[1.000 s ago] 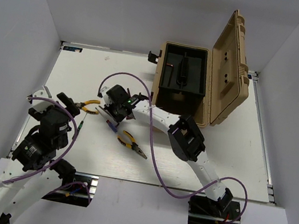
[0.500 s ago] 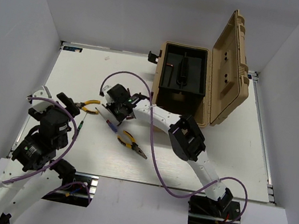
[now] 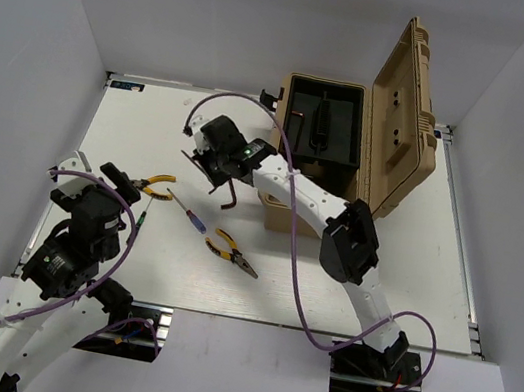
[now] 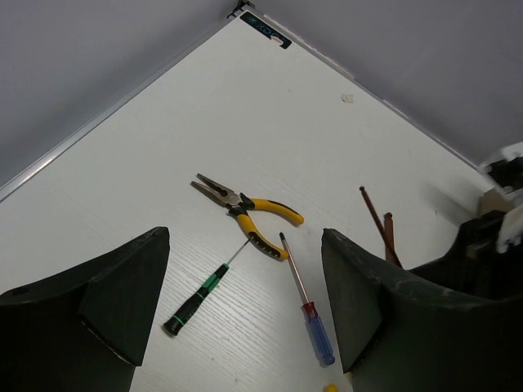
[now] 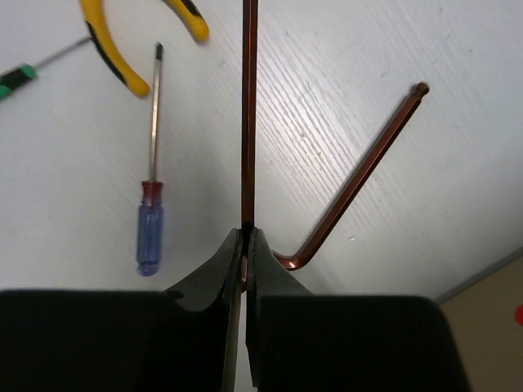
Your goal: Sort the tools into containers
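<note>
Hex key (image 5: 248, 114) in R gripper (image 5: 246, 235), L gripper (image 4: 245, 237) wide

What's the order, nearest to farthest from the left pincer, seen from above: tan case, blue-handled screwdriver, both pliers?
From the left pincer:
1. Left pliers, beside it.
2. Blue-handled screwdriver, mid-table.
3. Right pliers, toward the front.
4. Tan case, far right.

My left arm is sitting folded at 8 o'clock in the overhead view, left fingers (image 4: 114, 294) standing wide apart. My right arm is stretching from 5 toward 11 o'clock, right fingers (image 5: 212, 278) pinching a hex key (image 5: 248, 122).
</note>
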`<state>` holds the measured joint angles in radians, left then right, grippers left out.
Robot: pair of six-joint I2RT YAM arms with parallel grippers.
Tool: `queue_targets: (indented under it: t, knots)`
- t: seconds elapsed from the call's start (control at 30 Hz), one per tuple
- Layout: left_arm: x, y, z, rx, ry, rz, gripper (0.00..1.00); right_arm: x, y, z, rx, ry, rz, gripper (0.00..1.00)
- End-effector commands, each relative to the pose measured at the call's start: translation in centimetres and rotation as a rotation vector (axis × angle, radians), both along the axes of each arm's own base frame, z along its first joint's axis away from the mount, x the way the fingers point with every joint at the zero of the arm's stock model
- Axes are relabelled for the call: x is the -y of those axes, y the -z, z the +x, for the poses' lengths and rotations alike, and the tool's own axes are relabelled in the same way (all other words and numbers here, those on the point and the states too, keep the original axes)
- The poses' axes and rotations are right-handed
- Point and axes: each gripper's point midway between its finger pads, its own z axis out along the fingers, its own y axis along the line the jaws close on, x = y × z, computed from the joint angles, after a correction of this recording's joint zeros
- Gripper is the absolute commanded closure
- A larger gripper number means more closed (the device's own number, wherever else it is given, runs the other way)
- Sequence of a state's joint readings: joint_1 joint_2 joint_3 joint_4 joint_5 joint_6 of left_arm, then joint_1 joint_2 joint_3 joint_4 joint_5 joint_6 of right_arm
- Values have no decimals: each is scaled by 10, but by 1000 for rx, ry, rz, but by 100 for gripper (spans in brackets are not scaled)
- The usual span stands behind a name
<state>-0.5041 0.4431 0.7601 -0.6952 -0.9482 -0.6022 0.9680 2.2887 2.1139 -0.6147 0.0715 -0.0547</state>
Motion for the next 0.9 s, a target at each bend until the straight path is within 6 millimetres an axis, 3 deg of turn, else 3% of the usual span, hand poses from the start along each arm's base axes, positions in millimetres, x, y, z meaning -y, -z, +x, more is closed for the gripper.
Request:
queue_targets:
  t: [0.0,0.3,0.43,0.57,0.63,0.67,0.87]
  knots:
    - [1,0,0,3,6,0,15,-8,-74,-5,34,-14,137,100]
    - [2,0,2,3,6,0,15,-6,-133,-5,89,-18,224,100]
    - [2,0,2,3,6,0,15,8,-165,25,238,49,232,100]
    - [3,1,3,2,15,-2,15,56,-190,78,408,212,174,100]
    - [6,1,5,-2,25,2,15,72,-200,89,429,256,182,100]
    - [6,1,5,-2,26,2,15,91,-199,105,436,312,173,100]
    - [12,4,9,-14,58,10,15,155,-199,142,463,471,147,100]
